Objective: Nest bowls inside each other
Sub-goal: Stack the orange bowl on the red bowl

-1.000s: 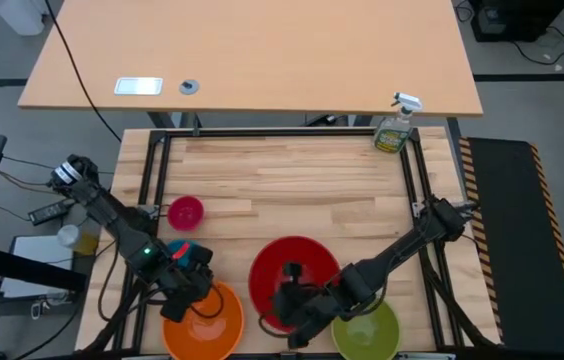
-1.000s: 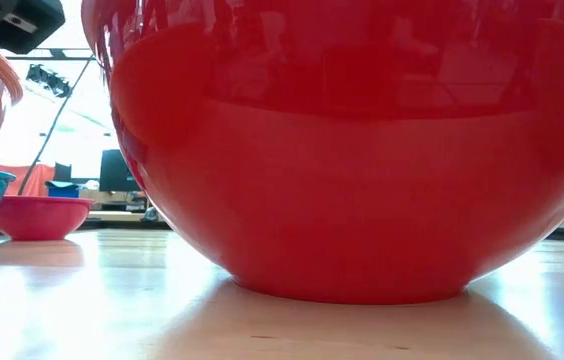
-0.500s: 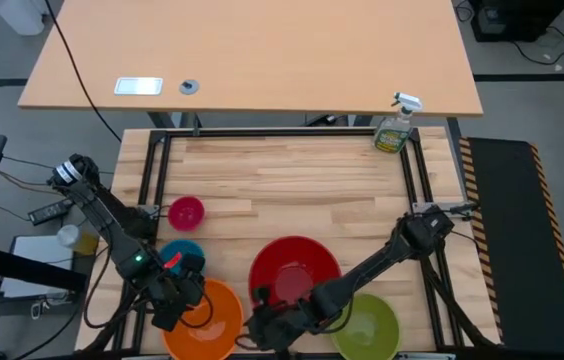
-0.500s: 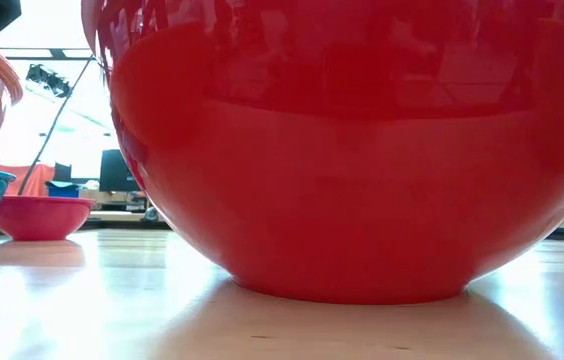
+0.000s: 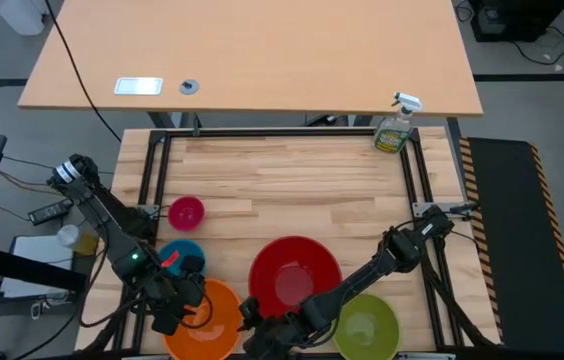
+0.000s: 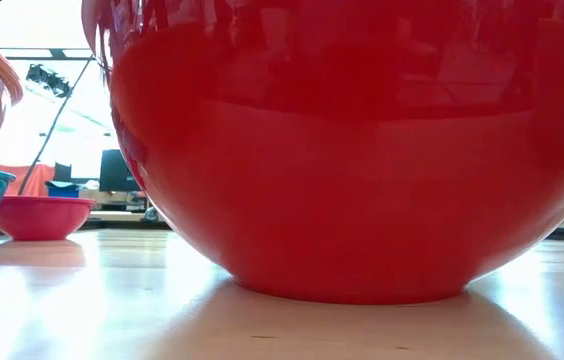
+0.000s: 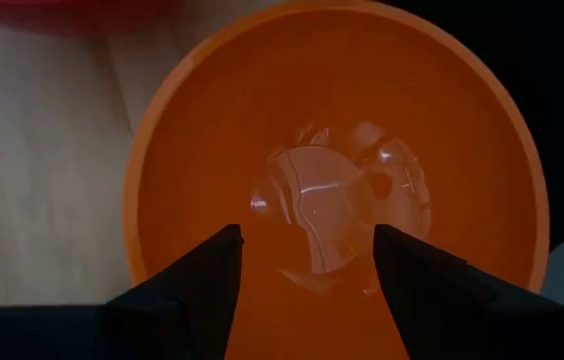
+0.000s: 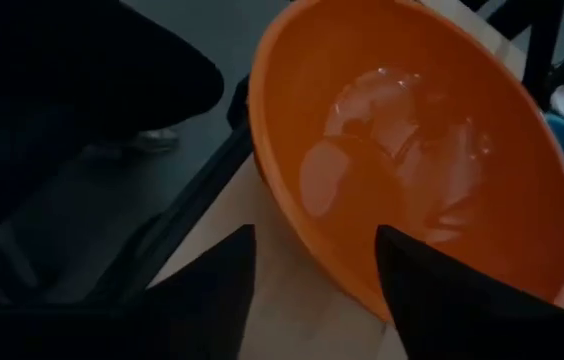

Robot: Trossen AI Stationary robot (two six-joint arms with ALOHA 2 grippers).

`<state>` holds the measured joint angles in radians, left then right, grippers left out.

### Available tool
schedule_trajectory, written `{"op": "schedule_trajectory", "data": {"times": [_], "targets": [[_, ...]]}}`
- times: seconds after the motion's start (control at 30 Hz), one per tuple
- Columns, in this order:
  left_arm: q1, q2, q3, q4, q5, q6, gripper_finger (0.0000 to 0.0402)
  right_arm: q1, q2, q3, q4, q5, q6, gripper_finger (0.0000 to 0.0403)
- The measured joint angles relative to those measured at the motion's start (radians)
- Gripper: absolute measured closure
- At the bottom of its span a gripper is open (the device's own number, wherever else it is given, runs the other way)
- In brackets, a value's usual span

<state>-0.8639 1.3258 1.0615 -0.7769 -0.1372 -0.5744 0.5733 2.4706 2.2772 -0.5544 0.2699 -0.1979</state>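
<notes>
The orange bowl (image 5: pixel 212 322) stands on its base at the table's near edge, left of the big red bowl (image 5: pixel 295 272) and the lime green bowl (image 5: pixel 367 328). The blue bowl (image 5: pixel 182 255) and the small pink bowl (image 5: pixel 185 211) sit farther back on the left. My left gripper (image 7: pixel 307 262) hangs open above the orange bowl's hollow (image 7: pixel 337 200). My right gripper (image 8: pixel 312 255) is open and low at the near edge, between the orange and red bowls, beside the orange bowl's right rim (image 8: pixel 282 190). I see no touch.
A green spray bottle (image 5: pixel 394 128) stands at the table's far right corner. The black frame rails (image 5: pixel 152 180) run along the table's sides. The wood in the far half (image 5: pixel 282 175) is bare. In the low view the red bowl (image 6: pixel 342 150) fills most of the picture.
My right gripper has left the spot above the red bowl. It has sunk and gone toward the table's near edge and left, toward the orange bowl, rolling as it went. My left gripper has edged slightly toward the near left over the orange bowl. The bowls have stayed put.
</notes>
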Motion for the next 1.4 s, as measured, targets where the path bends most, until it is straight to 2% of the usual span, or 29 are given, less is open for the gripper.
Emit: {"op": "schedule_trajectory", "data": {"times": [0.13, 0.23, 0.33, 0.6, 0.77, 0.9, 1.17, 1.33, 1.4], "targets": [[0.0, 0.0, 0.0, -0.002, 0.0, -0.01, 0.0171, -0.008, 0.0, -0.002, 0.008, -0.033, -0.067, 0.015], [0.0, 0.0, 0.0, -0.002, -0.003, -0.028, 0.0171, -0.023, 0.008, -0.002, 0.047, -0.097, -0.086, 0.0149], [0.0, 0.0, 0.0, -0.003, -0.004, -0.05, 0.0171, -0.04, 0.017, -0.004, 0.04, -0.105, -0.116, 0.0156], [-0.004, 0.0, 0.0, -0.006, -0.006, -0.103, 0.0171, -0.07, 0.016, -0.004, 0.016, -0.053, -0.19, 0.0179], [-0.004, 0.0, 0.0, -0.007, -0.005, -0.137, 0.0171, -0.094, 0.015, -0.004, 0.002, 0.043, -0.156, 0.0193], [-0.009, 0.0, 0.0, -0.024, -0.005, -0.15, 0.0171, -0.11, 0.011, -0.004, 0.006, 0.071, -0.162, 0.0197], [-0.027, 0.0, 0.0, -0.045, -0.008, -0.173, 0.0171, -0.088, 0.011, -0.003, 0.069, -0.073, -0.164, 0.0197], [-0.026, 0.0, 0.0, -0.046, -0.033, -0.173, 0.0171, -0.064, 0.012, -0.003, 0.226, -0.087, -0.164, 0.0197], [-0.026, 0.0, 0.0, -0.046, -0.048, -0.173, 0.0171, -0.066, 0.024, -0.002, 0.259, -0.062, -0.155, 0.0197]]}}
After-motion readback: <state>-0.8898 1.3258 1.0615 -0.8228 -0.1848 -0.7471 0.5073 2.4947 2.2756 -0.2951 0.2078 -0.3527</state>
